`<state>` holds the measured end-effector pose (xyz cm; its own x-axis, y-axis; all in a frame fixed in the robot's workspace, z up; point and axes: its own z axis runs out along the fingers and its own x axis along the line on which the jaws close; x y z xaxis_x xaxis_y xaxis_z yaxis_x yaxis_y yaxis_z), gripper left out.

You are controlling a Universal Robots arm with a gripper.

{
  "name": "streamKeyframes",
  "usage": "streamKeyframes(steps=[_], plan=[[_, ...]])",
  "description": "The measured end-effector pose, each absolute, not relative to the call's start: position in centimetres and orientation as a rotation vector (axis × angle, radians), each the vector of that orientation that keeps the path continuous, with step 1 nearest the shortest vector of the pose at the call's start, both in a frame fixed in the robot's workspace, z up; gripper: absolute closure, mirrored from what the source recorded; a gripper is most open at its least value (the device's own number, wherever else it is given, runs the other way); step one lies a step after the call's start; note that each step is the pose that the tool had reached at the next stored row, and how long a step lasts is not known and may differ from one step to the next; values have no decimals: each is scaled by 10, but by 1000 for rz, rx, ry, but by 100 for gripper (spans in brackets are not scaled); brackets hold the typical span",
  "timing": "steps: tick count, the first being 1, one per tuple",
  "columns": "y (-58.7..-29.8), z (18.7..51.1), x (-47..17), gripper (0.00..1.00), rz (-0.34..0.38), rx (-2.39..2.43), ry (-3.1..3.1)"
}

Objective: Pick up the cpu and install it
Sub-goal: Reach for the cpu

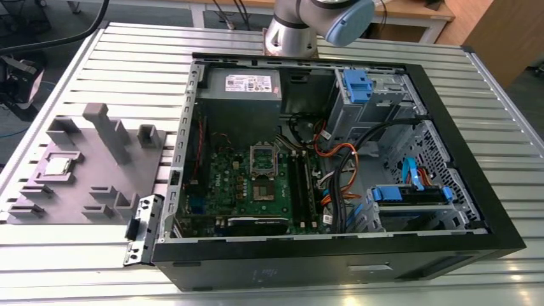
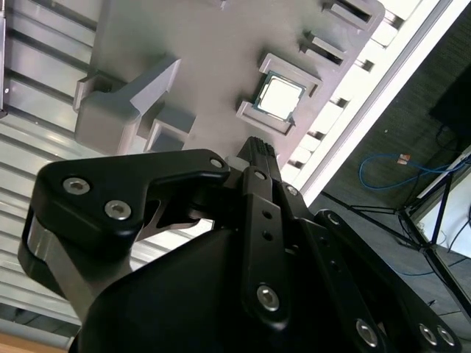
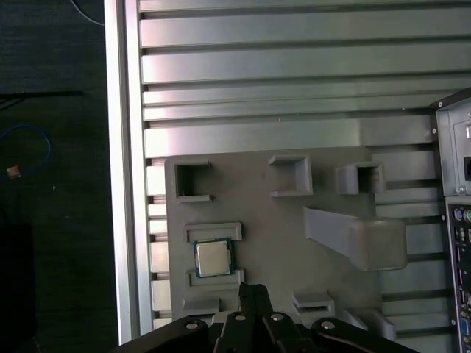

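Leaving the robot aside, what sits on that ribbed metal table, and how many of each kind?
cpu: 1
grey holder plate: 1
open computer case: 1
Total: 3

I see the cpu (image 1: 56, 166) (image 2: 280, 97) (image 3: 213, 258), a small flat square chip with a dull silver top and dark blue-green rim, lying level, top up, seated in a recess of the grey fixture plate (image 3: 272, 235).
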<state>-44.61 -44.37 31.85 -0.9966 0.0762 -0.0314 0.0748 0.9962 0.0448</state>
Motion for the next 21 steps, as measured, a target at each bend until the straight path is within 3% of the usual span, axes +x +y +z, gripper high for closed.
streamKeyframes(steps=[21], plan=[[-444,310,-447,89,68,118,3105]])
